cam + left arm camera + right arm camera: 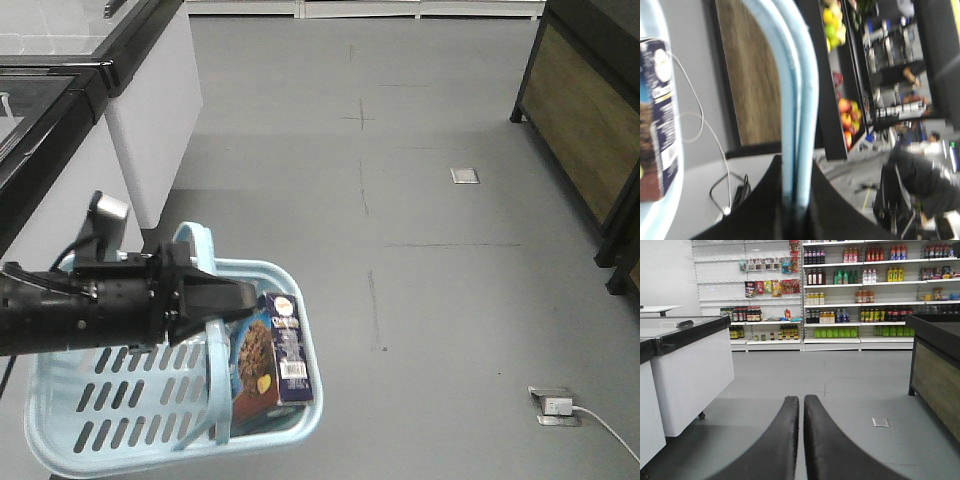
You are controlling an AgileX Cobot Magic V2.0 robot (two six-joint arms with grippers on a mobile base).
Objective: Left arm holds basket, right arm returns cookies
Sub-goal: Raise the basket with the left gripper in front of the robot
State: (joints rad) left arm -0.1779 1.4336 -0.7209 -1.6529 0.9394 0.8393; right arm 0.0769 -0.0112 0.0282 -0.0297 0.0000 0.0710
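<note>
Left tool [240,298] gripping basket [258,268]; cookies [275,350] upright inside; right tool [801,402] closed, empty.

The left arm [80,310] enters at the left edge, lying level; the left gripper [240,298] is clamped on the basket handles [216,380]. The right gripper [801,401], lower centre, has its fingers pressed together, empty.

Very little is legible. The cookies carton [272,355], upright in the basket [255,266], has white brand lettering near its top that is too blurred to spell out. A round red-and-white logo sits above the lettering, and lower on the side is a white barcode panel whose digits cannot be read. In the left wrist view its small white print is smeared. Labels on the shop shelves [865,287] are too small to read.
</note>
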